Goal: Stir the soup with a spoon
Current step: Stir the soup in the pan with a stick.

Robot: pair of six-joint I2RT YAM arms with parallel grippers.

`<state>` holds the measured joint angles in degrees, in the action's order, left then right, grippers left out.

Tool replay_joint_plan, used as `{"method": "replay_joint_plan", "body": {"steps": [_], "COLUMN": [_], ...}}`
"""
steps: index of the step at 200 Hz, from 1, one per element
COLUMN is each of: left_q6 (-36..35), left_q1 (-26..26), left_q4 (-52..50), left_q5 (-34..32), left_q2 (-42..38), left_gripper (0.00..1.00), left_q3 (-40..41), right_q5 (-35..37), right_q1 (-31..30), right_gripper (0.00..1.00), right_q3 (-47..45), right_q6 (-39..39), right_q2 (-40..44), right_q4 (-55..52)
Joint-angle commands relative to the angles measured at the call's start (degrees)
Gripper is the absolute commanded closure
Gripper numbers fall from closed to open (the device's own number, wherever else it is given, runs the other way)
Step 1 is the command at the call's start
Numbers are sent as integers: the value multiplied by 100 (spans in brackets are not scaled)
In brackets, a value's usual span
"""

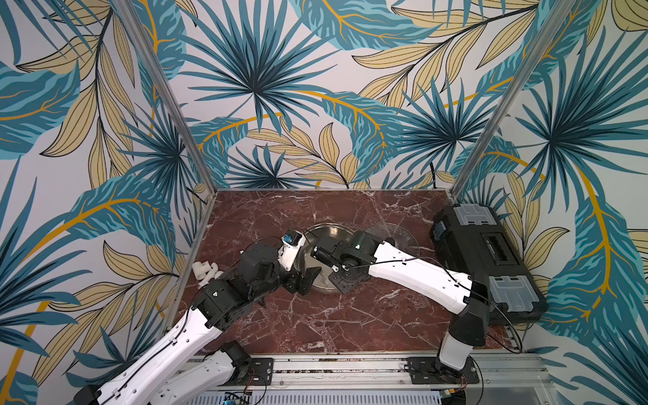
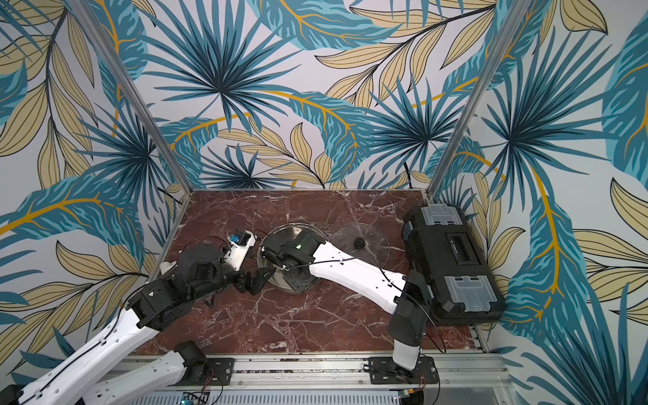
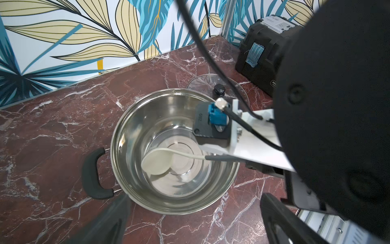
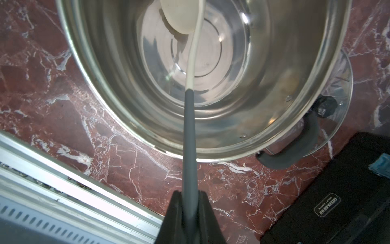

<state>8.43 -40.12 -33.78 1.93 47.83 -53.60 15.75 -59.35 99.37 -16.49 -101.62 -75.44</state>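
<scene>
Here the right gripper (image 4: pixel 190 202) is clamped on the grey handle of the spoon (image 4: pixel 191 135), its two black fingers (image 4: pixel 175 211) pressed against either side of the shaft. From there the handle runs over the rim of the pot (image 4: pixel 118 109) and down inside, where the cream bowl of the spoon (image 3: pixel 156 162) sits low against the bare shiny bottom, toward the side with the black pot handle (image 3: pixel 92 173). No liquid shows in the pot. The left gripper (image 3: pixel 194 219) hangs just beside the pot with its jaws spread wide, holding nothing. Beyond the pot lies the glass lid (image 2: pixel 361 242) flat on the marble table (image 1: pixel 350 315), and further off to the right stands a black toolbox (image 1: pixel 487 252).
</scene>
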Motion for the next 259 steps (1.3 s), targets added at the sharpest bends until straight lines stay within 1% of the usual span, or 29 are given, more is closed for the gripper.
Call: {"method": "replay_joint_plan", "body": {"steps": [1, 30, 62, 81, 134, 154, 202, 226, 259], "left_q6": [25, 1, 1, 16, 36, 36, 36, 35, 29], "left_q1": [26, 20, 16, 20, 19, 17, 17, 16, 17], "left_q4": [19, 38, 80, 122, 149, 146, 132, 117, 117], "left_q5": [0, 3, 34, 49, 45, 28, 13, 4, 9], "left_q2": [-93, -73, -30, -30, -38, -39, -56, -55, -59], "left_gripper": [0, 0, 0, 0, 0, 0, 0, 0, 0], "left_q3": [155, 162, 193, 221, 270, 285, 289, 281, 289], "right_q5": [-94, 128, 710, 978, 1240, 1198, 581, 285, 27], "right_q1": [-59, -66, -42, 40, 358, 366, 322, 201, 30], "right_gripper": [100, 100, 100, 100, 100, 100, 100, 100, 100], "right_q3": [-405, -973, -1248, -1236, -794, -458, 257, 296, 73], "right_q6": [-151, -239, -268, -248, -16, 55, 139, 124, 37], "right_q2": [556, 1074, 1344, 1328, 869, 599, 41, 6, 228], "right_q4": [-81, -227, -539, -647, -483, -359, -142, -37, 11]}}
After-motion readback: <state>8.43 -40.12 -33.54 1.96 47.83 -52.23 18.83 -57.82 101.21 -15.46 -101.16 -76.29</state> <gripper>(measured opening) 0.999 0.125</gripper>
